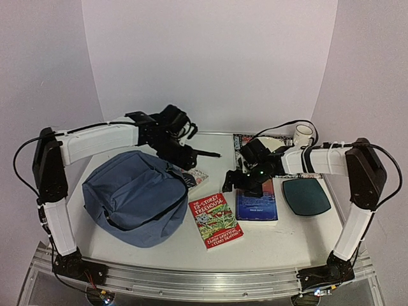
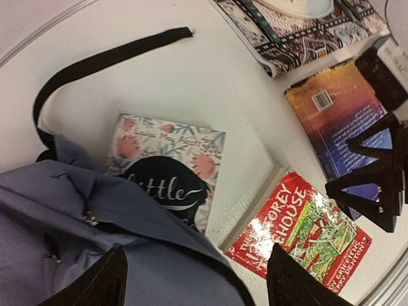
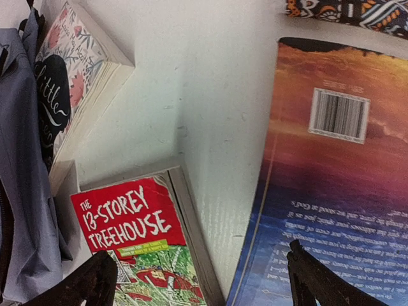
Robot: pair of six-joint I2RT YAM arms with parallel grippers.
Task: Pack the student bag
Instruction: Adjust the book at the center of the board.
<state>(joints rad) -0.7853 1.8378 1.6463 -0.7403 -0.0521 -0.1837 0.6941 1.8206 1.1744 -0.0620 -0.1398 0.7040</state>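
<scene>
The student bag (image 1: 134, 194) is a soft slate-blue backpack lying on the left half of the table, its black strap (image 2: 95, 64) trailing toward the back. My left gripper (image 1: 185, 156) hovers over the bag's right edge. In the left wrist view the left gripper (image 2: 194, 280) is open above the bag's fabric (image 2: 76, 236), holding nothing. My right gripper (image 1: 245, 182) hangs open over the gap between two books. In the right wrist view the right gripper (image 3: 201, 277) has nothing between its fingers, and the bag (image 3: 19, 159) shows at the left edge.
A red Treehouse book (image 1: 215, 220) lies at front centre, a blue-and-orange book (image 1: 257, 204) to its right. A floral book (image 2: 169, 169) is partly tucked under the bag. Farther right and back lie a dark teal case (image 1: 306, 196), a patterned placemat (image 1: 245, 140) and a white cup (image 1: 305, 135).
</scene>
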